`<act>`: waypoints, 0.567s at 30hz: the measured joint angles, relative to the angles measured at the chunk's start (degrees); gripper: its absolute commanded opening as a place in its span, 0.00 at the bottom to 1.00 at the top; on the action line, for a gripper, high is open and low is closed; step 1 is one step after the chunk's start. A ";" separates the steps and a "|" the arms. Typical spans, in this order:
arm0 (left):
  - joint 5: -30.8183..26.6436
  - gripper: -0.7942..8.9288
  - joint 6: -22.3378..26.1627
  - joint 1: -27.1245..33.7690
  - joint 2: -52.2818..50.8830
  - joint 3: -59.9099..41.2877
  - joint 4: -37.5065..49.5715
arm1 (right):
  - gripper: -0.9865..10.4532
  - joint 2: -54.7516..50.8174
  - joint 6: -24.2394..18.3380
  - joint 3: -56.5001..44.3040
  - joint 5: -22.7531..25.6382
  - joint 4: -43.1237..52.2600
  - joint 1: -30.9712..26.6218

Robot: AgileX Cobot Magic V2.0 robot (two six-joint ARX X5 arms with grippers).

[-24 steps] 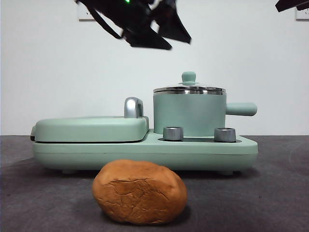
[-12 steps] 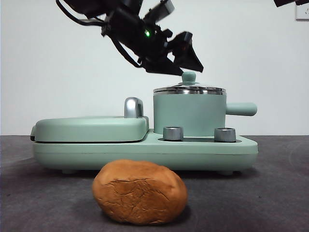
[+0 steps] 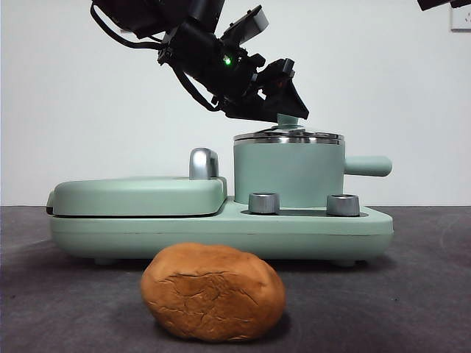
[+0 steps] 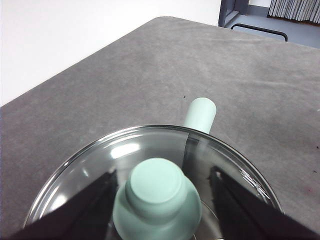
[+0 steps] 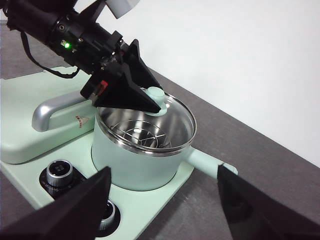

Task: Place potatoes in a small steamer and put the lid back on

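The potato (image 3: 213, 292) lies on the grey table in front of the appliance, with no gripper near it. The small steamer (image 3: 288, 173) stands on the right of the base, its handle (image 3: 368, 165) pointing right. The lid (image 3: 288, 137) sits on it, glass with a steel rim. My left gripper (image 3: 283, 109) is down at the lid's green knob (image 4: 157, 197), open, one jaw on each side with small gaps showing. The right wrist view shows the same: left gripper (image 5: 147, 97) at the knob, lid (image 5: 150, 125) on the steamer (image 5: 135, 165). My right gripper (image 5: 164, 170) hangs open, high above.
The flat green grill plate (image 3: 140, 195) with its chrome handle (image 3: 204, 163) fills the left of the base (image 3: 221, 232). Two steel dials (image 3: 264, 203) (image 3: 343, 204) sit in front of the pot. The right arm shows only as a black tip (image 3: 441, 6).
My left gripper has come down and to the right from above the appliance, and its jaws now straddle the lid knob. The potato, lid and pot have not moved.
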 measured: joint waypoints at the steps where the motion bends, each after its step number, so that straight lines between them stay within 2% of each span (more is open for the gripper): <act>1: 0.00 0.33 0.00 0.00 0.00 0.00 0.00 | 0.38 0.00 0.00 0.00 0.00 0.00 0.00; 17: 0.00 0.34 0.00 0.70 1.03 0.20 0.42 | 0.38 0.00 0.00 0.00 0.00 0.02 0.00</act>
